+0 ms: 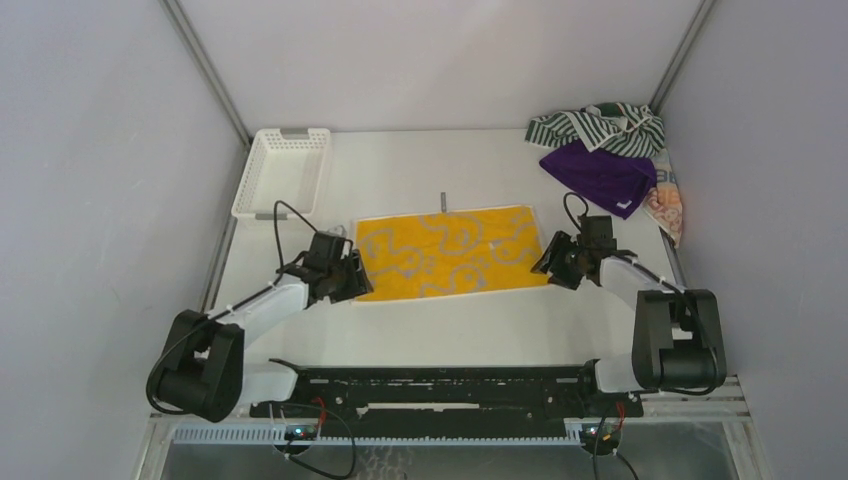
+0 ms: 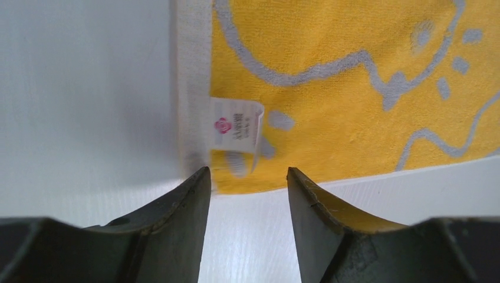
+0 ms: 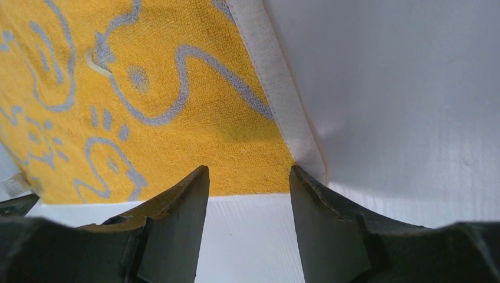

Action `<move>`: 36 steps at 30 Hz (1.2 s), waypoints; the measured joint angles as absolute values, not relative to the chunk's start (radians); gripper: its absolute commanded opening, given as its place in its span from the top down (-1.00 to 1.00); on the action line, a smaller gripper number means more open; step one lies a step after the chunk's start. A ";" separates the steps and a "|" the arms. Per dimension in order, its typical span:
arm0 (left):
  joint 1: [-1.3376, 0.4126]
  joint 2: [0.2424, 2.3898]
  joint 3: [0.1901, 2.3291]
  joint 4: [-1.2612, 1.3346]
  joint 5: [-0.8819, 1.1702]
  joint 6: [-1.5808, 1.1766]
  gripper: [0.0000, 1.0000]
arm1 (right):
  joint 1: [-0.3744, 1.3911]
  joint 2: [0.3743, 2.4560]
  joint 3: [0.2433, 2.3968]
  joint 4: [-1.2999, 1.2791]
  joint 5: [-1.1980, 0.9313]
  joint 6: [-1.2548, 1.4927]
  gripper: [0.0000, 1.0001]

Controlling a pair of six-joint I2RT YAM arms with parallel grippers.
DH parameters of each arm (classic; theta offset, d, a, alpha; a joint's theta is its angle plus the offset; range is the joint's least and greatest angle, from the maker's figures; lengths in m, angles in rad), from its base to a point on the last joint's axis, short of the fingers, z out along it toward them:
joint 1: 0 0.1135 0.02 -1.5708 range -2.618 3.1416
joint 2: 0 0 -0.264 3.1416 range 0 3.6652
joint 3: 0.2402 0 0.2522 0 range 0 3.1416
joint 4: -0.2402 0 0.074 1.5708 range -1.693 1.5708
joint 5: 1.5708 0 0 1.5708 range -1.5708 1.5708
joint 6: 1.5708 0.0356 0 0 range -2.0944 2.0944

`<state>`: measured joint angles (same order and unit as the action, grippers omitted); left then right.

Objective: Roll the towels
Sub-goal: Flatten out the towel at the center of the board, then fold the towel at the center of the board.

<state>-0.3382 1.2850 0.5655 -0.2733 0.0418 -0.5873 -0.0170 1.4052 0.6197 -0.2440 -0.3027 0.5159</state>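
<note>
The yellow towel (image 1: 452, 252) with grey-white squiggles lies flat and spread out in the middle of the table. My left gripper (image 1: 352, 284) is open at its near left corner, fingertips straddling the corner by the white label (image 2: 234, 125). My right gripper (image 1: 550, 268) is open at its near right corner (image 3: 277, 177), holding nothing. The green-and-white striped towel (image 1: 598, 128), the purple towel (image 1: 600, 176) and the orange patterned towel (image 1: 668, 208) lie heaped at the back right.
A white lattice basket (image 1: 283, 171) stands at the back left, empty. A small grey strip (image 1: 441, 200) lies just beyond the yellow towel's far edge. White walls close in the table on left, back and right.
</note>
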 measured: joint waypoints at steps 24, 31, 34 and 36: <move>-0.289 1.658 1.279 -0.543 -0.145 -0.406 -0.09 | 0.073 1.678 1.207 -0.475 -0.094 0.294 0.09; -0.253 1.852 1.444 -0.599 -0.186 -0.355 0.03 | 0.068 1.794 1.294 -0.487 -0.079 0.264 0.14; -0.244 1.909 1.470 -0.608 -0.185 -0.345 0.06 | 0.080 1.818 1.311 -0.484 -0.067 0.255 0.14; -0.239 1.934 1.476 -0.616 -0.180 -0.338 0.06 | 0.089 1.830 1.314 -0.484 -0.060 0.248 0.13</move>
